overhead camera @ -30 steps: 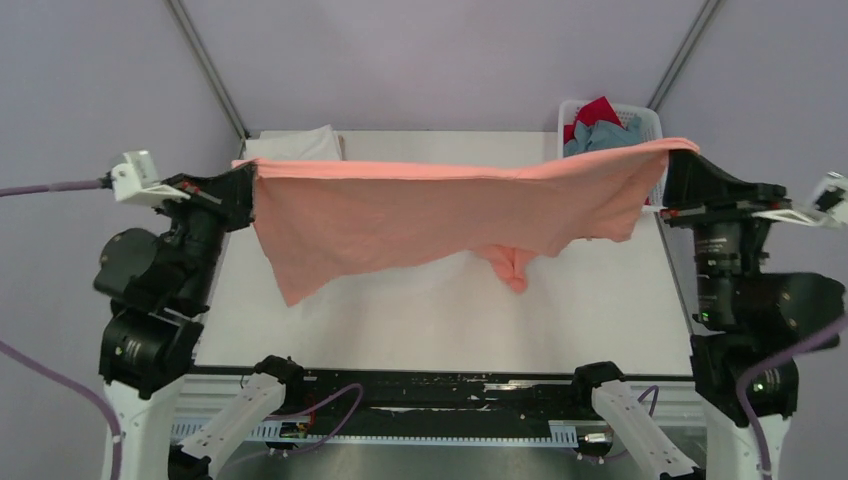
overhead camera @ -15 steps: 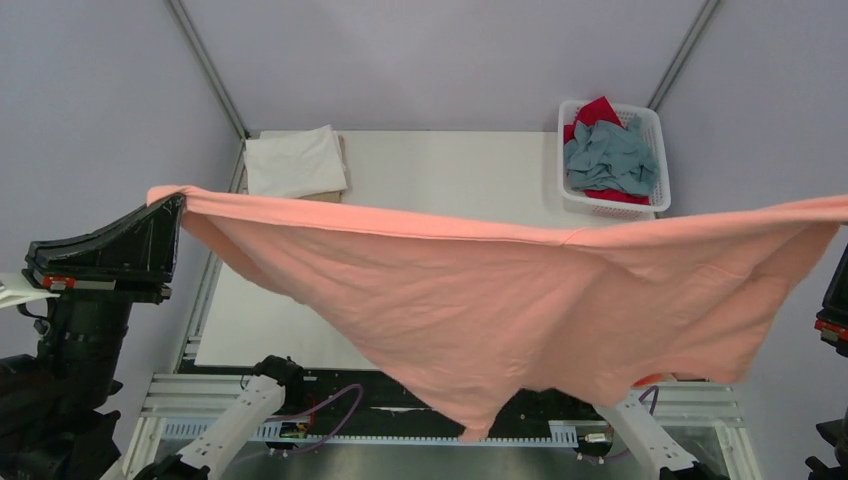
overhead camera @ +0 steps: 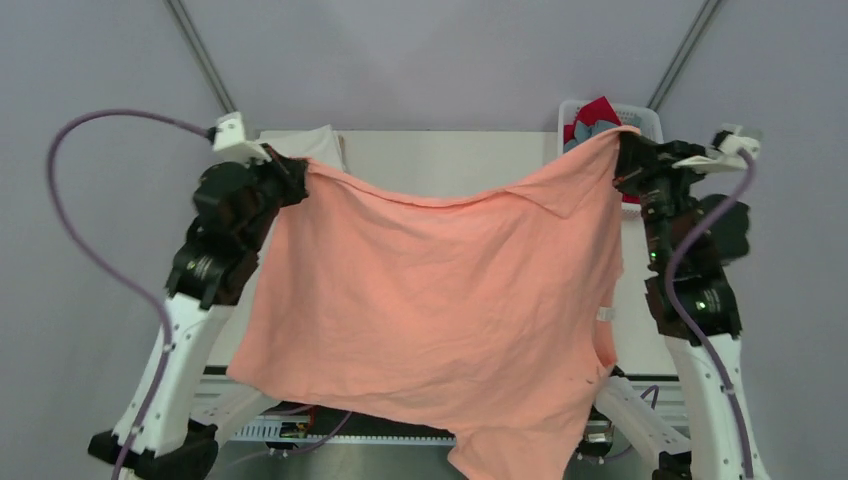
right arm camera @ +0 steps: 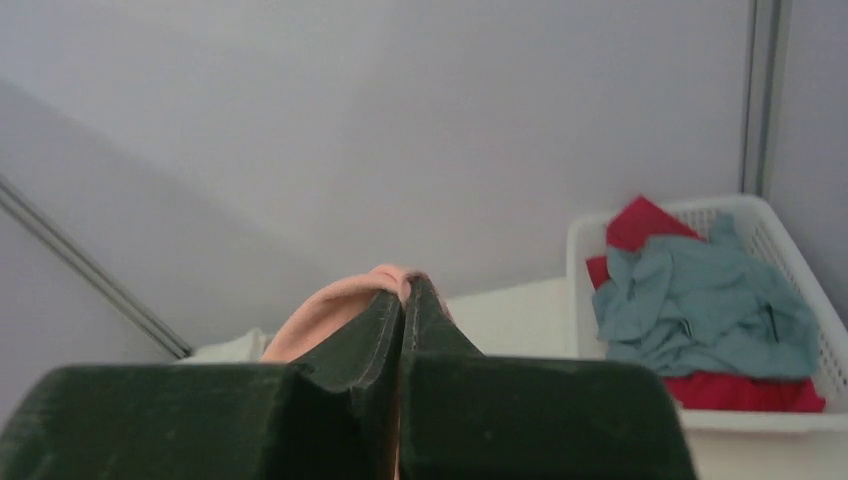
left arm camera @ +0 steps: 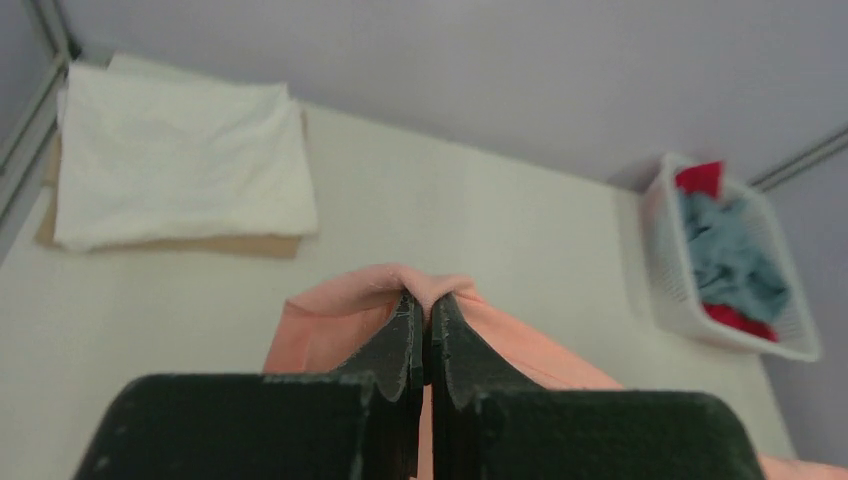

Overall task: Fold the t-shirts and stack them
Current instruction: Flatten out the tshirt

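The salmon-pink t-shirt (overhead camera: 440,300) hangs spread in the air between my two grippers, its lower edge over the table's near edge. My left gripper (overhead camera: 300,172) is shut on its left top corner; the pink cloth (left arm camera: 330,325) bulges over the shut jaws (left arm camera: 422,300). My right gripper (overhead camera: 622,140) is shut on the right top corner, pink cloth (right arm camera: 330,310) showing past the tips (right arm camera: 403,285). The white t-shirt (left arm camera: 180,160) lies folded at the far left. The grey-blue (right arm camera: 700,310) and red (right arm camera: 640,222) t-shirts lie crumpled in the basket.
A white lattice basket (overhead camera: 652,122) stands at the table's far right corner. A thin tan board (left arm camera: 170,243) lies under the folded white shirt. The white tabletop (left arm camera: 480,220) shows beyond the hanging shirt. Frame poles rise at both back corners.
Both arms have swung from wide and near the camera to far over the table. The pink shirt went from stretched taut to hanging with slack along its top edge.
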Controlling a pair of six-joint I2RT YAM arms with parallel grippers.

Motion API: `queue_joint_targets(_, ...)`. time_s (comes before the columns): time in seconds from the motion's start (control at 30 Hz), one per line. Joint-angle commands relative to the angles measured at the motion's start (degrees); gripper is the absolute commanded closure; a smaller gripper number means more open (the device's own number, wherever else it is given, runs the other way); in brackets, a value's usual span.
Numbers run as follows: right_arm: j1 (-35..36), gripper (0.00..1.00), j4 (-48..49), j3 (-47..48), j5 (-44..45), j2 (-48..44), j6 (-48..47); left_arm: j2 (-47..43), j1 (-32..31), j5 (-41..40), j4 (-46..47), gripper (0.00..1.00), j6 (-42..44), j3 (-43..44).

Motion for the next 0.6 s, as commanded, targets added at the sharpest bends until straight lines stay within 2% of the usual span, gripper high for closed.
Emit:
queue_joint_targets(0.0,-0.1,1.0,10.9,-11.7,4.9,2.9,1.5,9.1,0.6,-11.1,6.0,1.0,-0.5,-10.7)
queue_joint_targets(0.1,-0.1,1.0,15.9,-19.6,6.6,7.7,3.6,18.1,1.0,-12.8,10.7,1.0,-0.9,-14.8)
queue_joint_targets(0.23,-0.1,1.0,22.0,-25.7,6.1,17.0,7.1,31.0,2.6,-8.9,17.8,1.0,-2.1,-16.9)
queue_joint_targets(0.3,-0.2,1.0,25.1,-26.6,5.7,22.4,7.3,37.8,3.4,-8.5,19.1,1.0,-3.2,-15.3)
queue_joint_targets(0.4,-0.1,1.0,26.9,-24.5,4.9,30.3,6.5,48.6,4.9,-7.8,16.5,1.0,-4.2,-8.2)
queue_joint_targets(0.57,-0.2,1.0,28.6,-19.7,5.9,40.8,5.5,57.8,6.2,-7.5,12.6,1.0,-4.4,1.2)
